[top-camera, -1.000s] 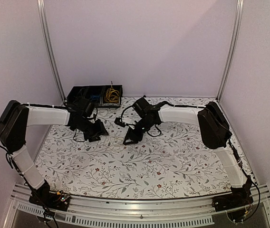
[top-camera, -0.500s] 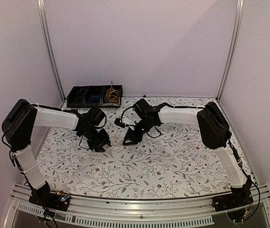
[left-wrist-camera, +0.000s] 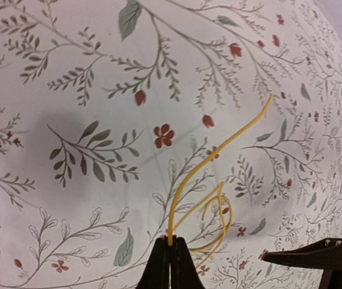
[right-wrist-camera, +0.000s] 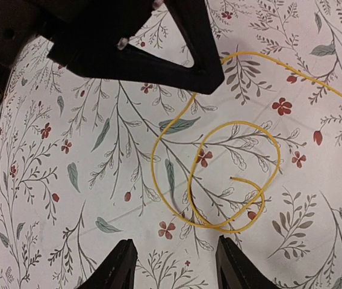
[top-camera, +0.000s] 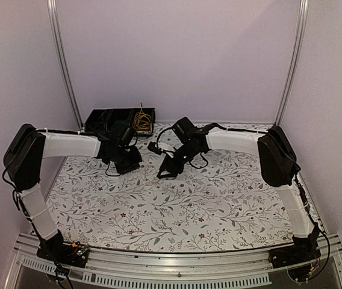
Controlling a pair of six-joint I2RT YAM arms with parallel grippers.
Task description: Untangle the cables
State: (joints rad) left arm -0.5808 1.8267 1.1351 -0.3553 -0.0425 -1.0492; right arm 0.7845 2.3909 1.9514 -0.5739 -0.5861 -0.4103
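While the left fingers [left-wrist-camera: 161, 268] pinch the yellow cable [right-wrist-camera: 156, 158], the right fingers [right-wrist-camera: 120, 268] are partly open near its loops on the flowery tabletop [left-wrist-camera: 68, 90]. Pale walls [top-camera: 177, 54] stand around.

Floral tabletop [top-camera: 219, 211] here, and a yellow cable [right-wrist-camera: 225, 229] curls in loose overlapping loops right on the print, in the far half. Back in the far left corner sits a black bin [top-camera: 117, 110].
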